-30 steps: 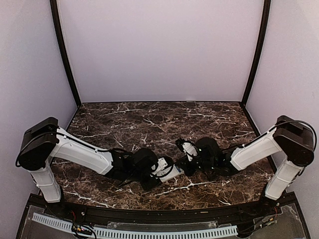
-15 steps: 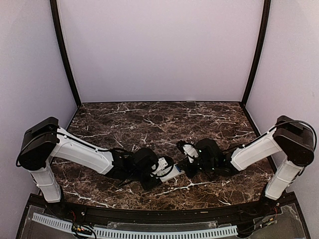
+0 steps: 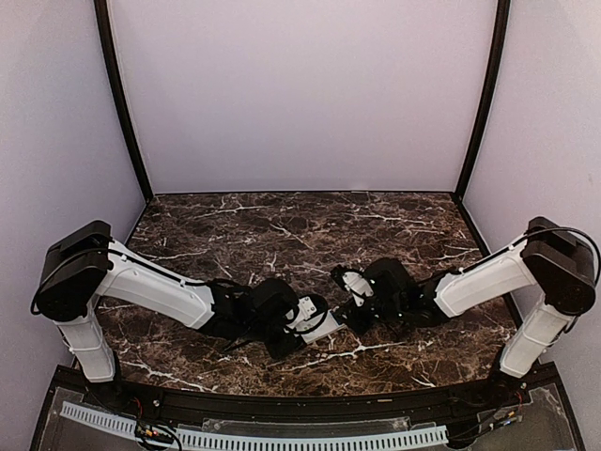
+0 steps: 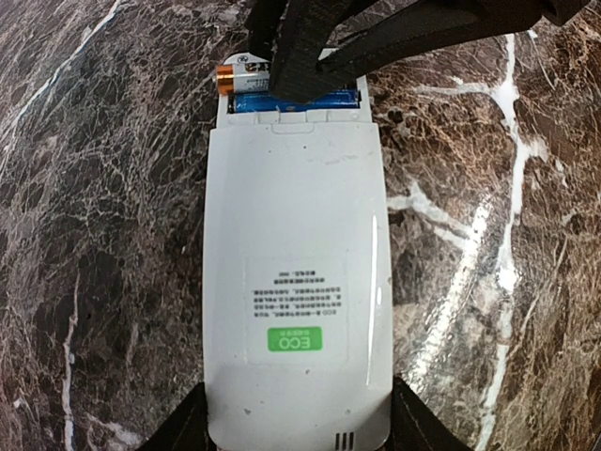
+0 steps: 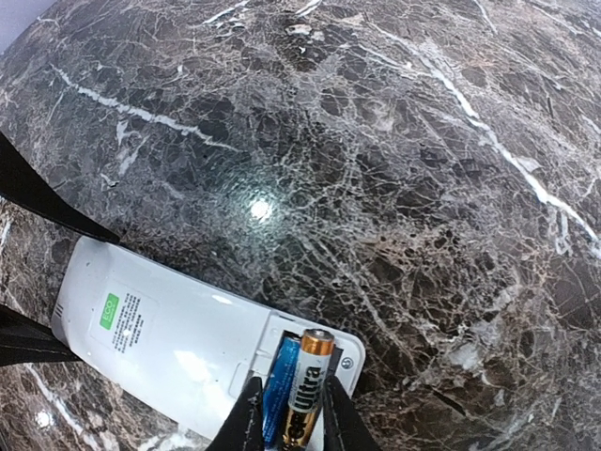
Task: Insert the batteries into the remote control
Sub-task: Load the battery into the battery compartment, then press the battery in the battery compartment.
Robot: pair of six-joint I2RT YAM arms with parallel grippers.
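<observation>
Near the front middle of the dark marble counter [image 3: 235, 225], the remote control [image 4: 296, 263] is shown lying back upward, with its green label [image 4: 295, 338] exposed. Its near end is gripped by the left pincer [image 4: 299, 418], one black finger [image 4: 183, 427] being set against each long edge. At the far end, the battery compartment [image 5: 345, 355] is seen uncovered. Two cells are laid in it side by side, crosswise to the handset. A blue battery [image 5: 279, 385] is seated low in the bay. Beside it, toward the handset's end, a copper-ended battery [image 5: 307, 381] marked "ultra" is seen, apparently riding a little higher, though the angle is poor. The right pincer [image 5: 291, 418] is positioned over the bay from the opposite side, with a dark fingertip [image 5: 246, 413] placed on either side of the pair. Its jaws are held narrowly apart, and whether the copper-ended battery is actually clamped cannot be told from these views. In the overhead view the two arms are seen meeting low over the handset.
</observation>
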